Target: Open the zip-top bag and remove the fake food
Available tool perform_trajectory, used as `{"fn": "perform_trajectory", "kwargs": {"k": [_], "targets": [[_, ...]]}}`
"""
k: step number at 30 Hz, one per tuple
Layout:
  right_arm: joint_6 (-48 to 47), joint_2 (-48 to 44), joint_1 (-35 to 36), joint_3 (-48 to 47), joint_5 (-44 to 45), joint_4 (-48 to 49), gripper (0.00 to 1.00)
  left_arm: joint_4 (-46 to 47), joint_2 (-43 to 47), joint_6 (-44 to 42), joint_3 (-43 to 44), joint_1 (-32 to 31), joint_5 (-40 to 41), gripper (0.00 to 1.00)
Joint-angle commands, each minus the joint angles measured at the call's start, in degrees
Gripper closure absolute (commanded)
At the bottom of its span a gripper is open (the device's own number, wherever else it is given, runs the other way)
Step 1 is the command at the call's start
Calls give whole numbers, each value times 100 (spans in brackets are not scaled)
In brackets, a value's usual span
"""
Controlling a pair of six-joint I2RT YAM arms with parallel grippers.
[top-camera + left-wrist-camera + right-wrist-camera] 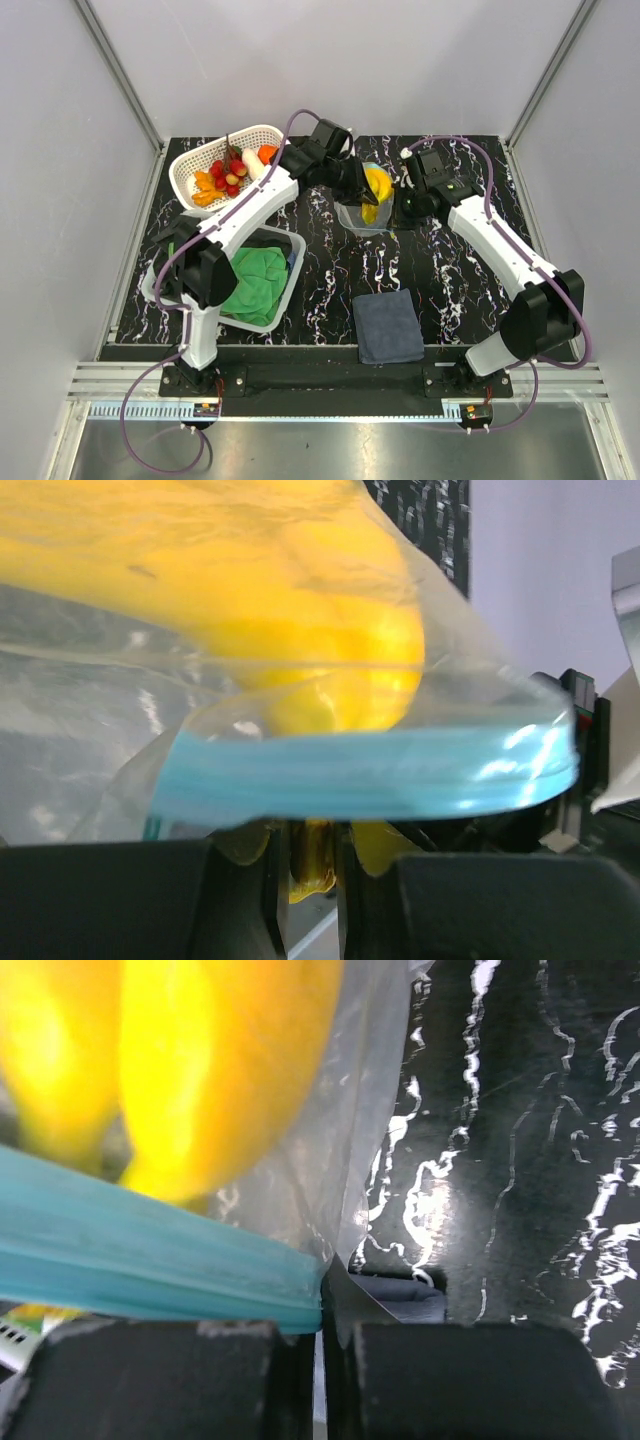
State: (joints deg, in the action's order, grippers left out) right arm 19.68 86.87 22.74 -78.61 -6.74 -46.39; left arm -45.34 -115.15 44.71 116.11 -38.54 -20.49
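Observation:
The zip-top bag [362,215] hangs lifted over the table's far middle, held between both arms. Its teal zip strip [370,770] bows open in the left wrist view and also crosses the right wrist view [150,1260]. A yellow banana bunch [378,187] sits in the bag's mouth [300,610] [200,1060]. My left gripper [360,188] [305,865] is shut on the banana's stem end, just below the strip. My right gripper [401,205] [322,1325] is shut on the bag's edge at the end of the strip.
A white basket [190,160] at the far left holds red berries, an orange fruit, orange bits and a pale piece. A white tray [292,265] with a green cloth [255,275] stands at the near left. A dark blue folded cloth [388,325] lies front centre.

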Motion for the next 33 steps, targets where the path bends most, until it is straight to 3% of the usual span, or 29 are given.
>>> {"fn": "perform_trajectory", "kwargs": {"k": [1,7,11,15,23,25,26,29,31,33], "targets": [[-105,-109,55,-190,629,69,100,542,229,907,-297,128,-1269,100],[-201,-56,-15,-287,1158,-36,100,1853,1029,795,-1380,128,-2168,100],[-193,-47,-261,-366,886,-89,100,2072,1301,346,-2064,128,-2748,100],[-254,-3,-393,-401,736,-125,100,3333,1653,152,-2601,110,-3564,100],[-96,146,-472,-690,692,-291,100,5455,1970,477,-2717,-4,-5025,100],[-52,234,-472,-778,867,-353,100,6752,1997,1291,-2979,-4,-5350,100],[-9,269,-481,-901,972,-440,100,8324,1971,2400,-3102,-4,-5447,100],[88,462,-569,-1260,1350,-713,100,11622,1769,4713,-3385,13,-5457,100],[97,603,-683,-1437,1666,-906,100,12065,1690,5038,-3254,75,-5316,100],[71,655,-788,-1596,2017,-1012,100,11822,1672,4882,-3139,171,-5246,100]]}}
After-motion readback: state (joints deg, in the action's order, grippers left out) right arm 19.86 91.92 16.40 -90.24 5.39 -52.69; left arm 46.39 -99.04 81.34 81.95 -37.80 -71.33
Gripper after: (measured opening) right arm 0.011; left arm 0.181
